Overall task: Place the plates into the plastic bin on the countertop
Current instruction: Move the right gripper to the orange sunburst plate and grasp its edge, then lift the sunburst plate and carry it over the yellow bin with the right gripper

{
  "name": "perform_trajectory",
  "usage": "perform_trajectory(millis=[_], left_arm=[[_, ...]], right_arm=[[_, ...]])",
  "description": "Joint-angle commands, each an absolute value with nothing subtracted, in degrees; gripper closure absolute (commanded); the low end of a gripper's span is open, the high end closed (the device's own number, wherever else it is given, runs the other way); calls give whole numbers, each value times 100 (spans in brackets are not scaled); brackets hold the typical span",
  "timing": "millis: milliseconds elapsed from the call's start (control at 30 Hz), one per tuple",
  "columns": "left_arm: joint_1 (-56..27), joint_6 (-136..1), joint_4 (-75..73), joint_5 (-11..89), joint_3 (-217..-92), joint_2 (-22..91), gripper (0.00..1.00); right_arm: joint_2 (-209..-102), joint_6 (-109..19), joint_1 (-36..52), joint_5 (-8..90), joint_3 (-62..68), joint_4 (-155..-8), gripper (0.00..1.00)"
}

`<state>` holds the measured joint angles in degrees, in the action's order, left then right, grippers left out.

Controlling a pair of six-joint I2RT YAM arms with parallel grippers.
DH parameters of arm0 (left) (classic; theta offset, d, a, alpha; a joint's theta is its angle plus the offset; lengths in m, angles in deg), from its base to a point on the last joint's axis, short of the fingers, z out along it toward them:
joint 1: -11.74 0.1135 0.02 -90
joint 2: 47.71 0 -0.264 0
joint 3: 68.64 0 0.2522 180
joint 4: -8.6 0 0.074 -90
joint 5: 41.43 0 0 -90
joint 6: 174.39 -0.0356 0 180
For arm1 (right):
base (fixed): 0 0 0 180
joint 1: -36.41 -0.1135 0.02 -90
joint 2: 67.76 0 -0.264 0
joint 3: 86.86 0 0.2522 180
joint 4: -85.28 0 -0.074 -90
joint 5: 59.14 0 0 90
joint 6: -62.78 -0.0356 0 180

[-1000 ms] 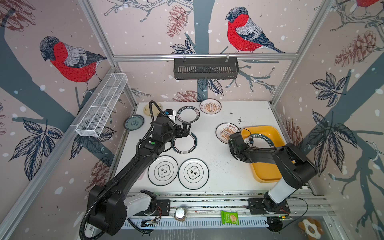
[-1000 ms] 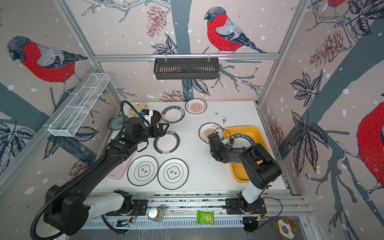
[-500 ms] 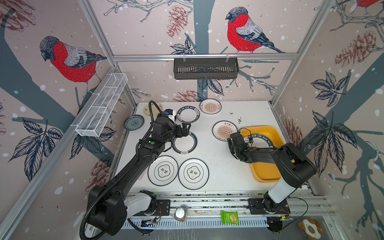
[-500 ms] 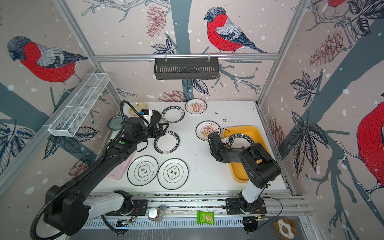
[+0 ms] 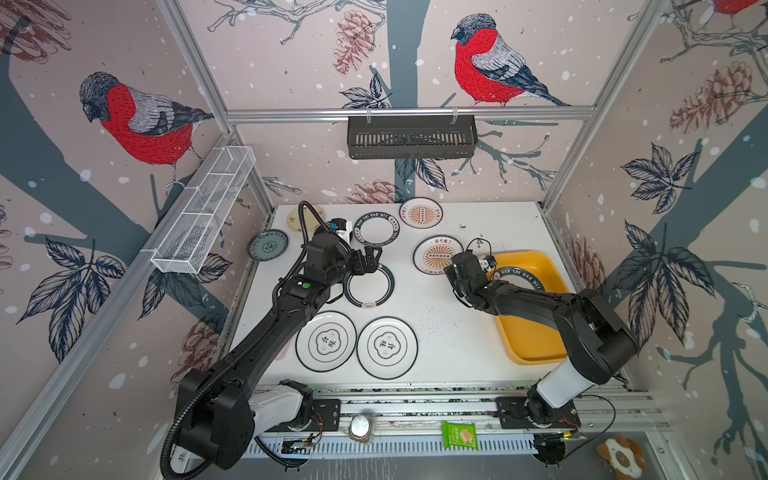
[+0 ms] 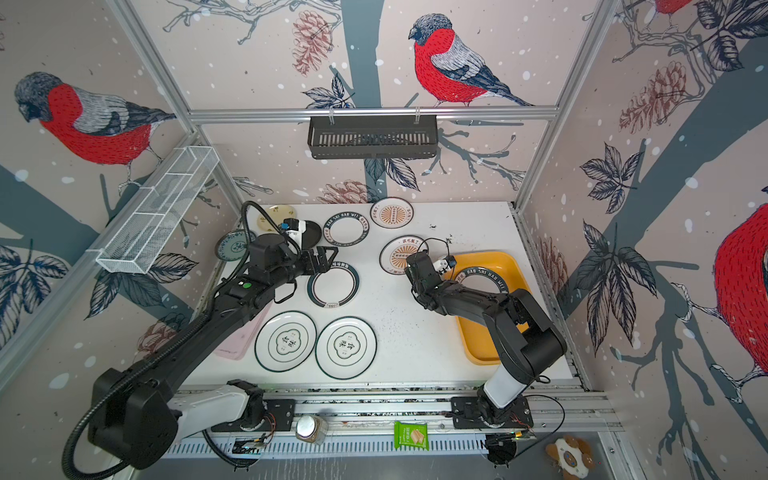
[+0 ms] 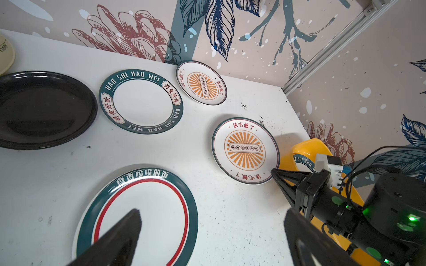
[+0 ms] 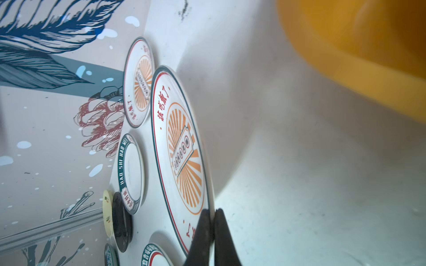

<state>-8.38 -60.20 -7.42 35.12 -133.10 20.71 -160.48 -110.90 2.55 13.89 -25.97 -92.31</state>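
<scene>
Right tool [image 8: 213, 211]: just closed, pinching the near rim of the sunburst plate [image 8: 182, 149]. Judged ready to lift into the bin [image 5: 536, 345] beside it. Left tool [image 5: 368, 261]: wide, empty.

Countertop [image 5: 436, 332]: white and speckled, with plates spread across it.
Plastic bin [image 5: 536, 345]: mustard-yellow, at the right edge; a green-lettered plate [image 5: 519, 276] lies in its far end.
Right gripper [image 5: 450, 271]: at the near-right rim of the near sunburst plate [image 5: 434, 255]; its tips are hidden under the wrist and seemingly pinch that rim.
Left gripper [image 5: 372, 261]: jaws spread, over the far rim of the centre plate [image 5: 368, 286].
Near side: two emblem plates [image 5: 325, 340] side by side.
Far left edge: blue-grey plate [image 5: 268, 245].
</scene>
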Motion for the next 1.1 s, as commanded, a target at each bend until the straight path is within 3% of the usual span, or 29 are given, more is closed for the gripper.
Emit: perform_trajectory(millis=[0,333,633,867,1067], left_arm=[[-830,-5962,-610,3442,-13311,2062,3],[-826,-6239,-465,2778,-13299,2231,3],[-1031,-6533,-208,1004,-13463,2799,3],[-1855,-7155,-680,1279,-13925,3430,4],[-2194,-6577,469,1358,-14243,3862,4]], right_arm=[[-15881,-10547,162,1076,-2329,-8916,99],[-15019,-10013,390,908,-2274,-8328,99],[-14003,-9623,1073,1178,-2495,-7632,99],[-12717,-9523,1762,1406,-3155,-7172,99],[-11825,-9283,2477,1759,-3336,-6377,99]])
